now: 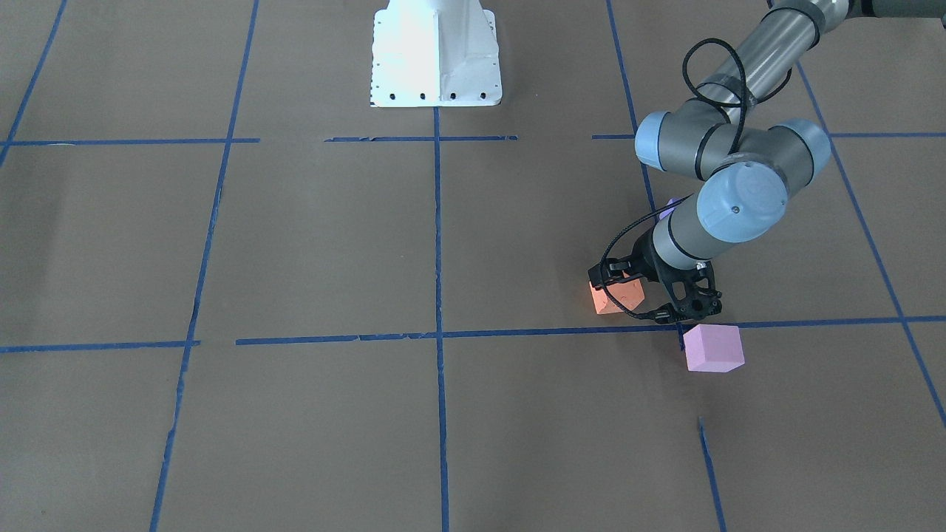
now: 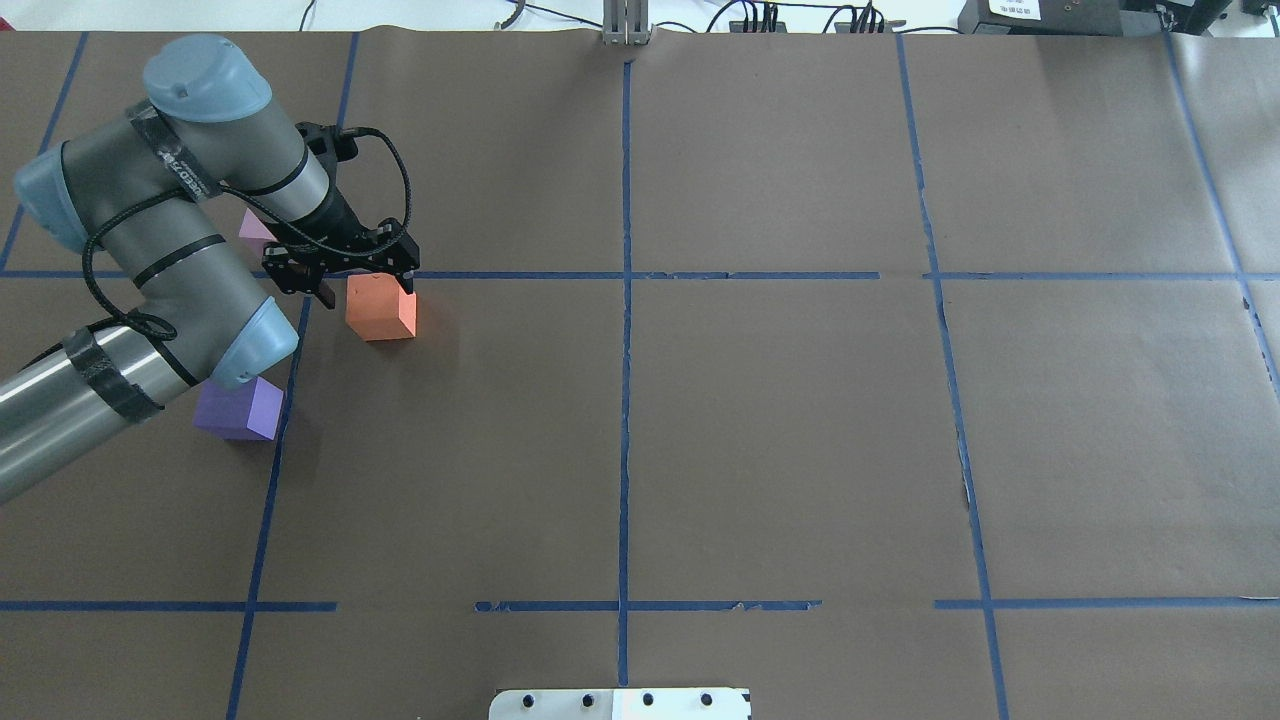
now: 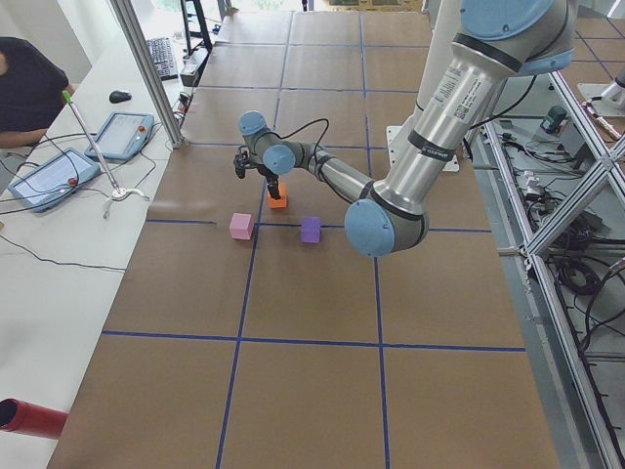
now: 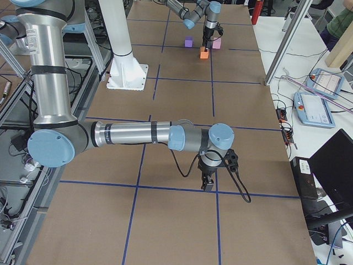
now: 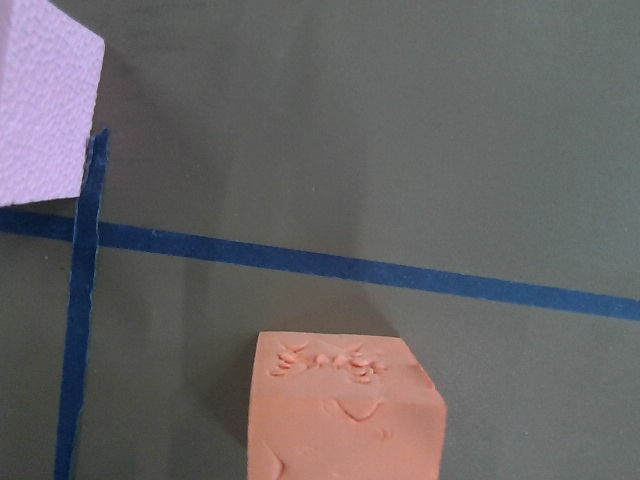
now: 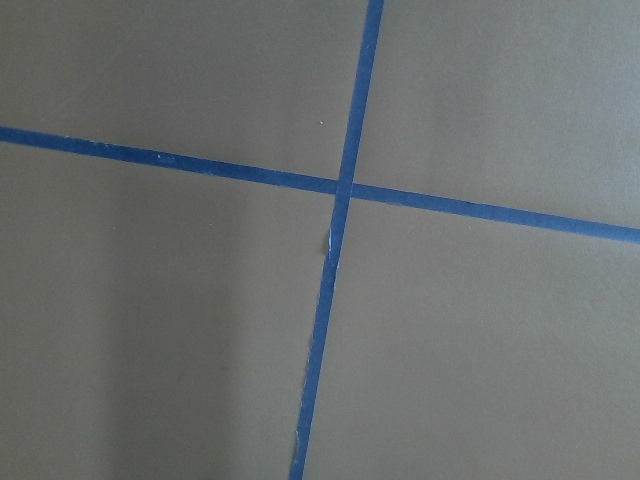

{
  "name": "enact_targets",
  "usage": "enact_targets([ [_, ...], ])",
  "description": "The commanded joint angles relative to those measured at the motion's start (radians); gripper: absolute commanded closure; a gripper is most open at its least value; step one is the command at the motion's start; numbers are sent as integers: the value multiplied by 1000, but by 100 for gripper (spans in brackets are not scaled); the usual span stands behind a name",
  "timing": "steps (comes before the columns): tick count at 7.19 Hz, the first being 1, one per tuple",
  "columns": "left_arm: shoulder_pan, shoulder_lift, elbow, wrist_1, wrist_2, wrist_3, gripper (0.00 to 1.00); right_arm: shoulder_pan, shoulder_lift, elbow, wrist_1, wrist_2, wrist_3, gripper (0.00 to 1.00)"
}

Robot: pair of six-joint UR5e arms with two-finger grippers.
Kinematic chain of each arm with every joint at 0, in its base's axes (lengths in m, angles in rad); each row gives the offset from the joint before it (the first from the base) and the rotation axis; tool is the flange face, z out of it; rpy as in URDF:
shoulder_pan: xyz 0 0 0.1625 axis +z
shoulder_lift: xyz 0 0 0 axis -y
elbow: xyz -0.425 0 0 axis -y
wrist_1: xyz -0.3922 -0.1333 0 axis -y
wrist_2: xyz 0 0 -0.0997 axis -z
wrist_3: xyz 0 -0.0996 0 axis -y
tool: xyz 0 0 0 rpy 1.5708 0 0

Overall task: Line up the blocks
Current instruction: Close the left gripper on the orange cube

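Orange block (image 2: 380, 310) lies aside of pink block (image 1: 713, 347) and purple block (image 2: 240, 410). My left hand (image 2: 367, 291) hangs over it wide open, presumably to line it up. Whether the right hand (image 4: 207, 185) is wide or narrow, I cannot tell.

Beside the white base (image 1: 436, 59), the left arm (image 2: 60, 400) and right arm (image 4: 132, 133) show silver tubes, grey joints, pale-blue caps and black tape; a black cable (image 1: 685, 70) loops to the black left gripper (image 2: 366, 292).
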Motion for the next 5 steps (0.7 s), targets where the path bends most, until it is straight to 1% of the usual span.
enact_targets([
  [1,14,-1,15,4,16,-4,1,0,0,0,0,0,0,0],
  [4,28,-5,35,-6,28,-4,1,0,0,0,0,0,0,0],
  [5,28,-5,52,-41,28,-5,3,0,0,0,0,0,0,0],
])
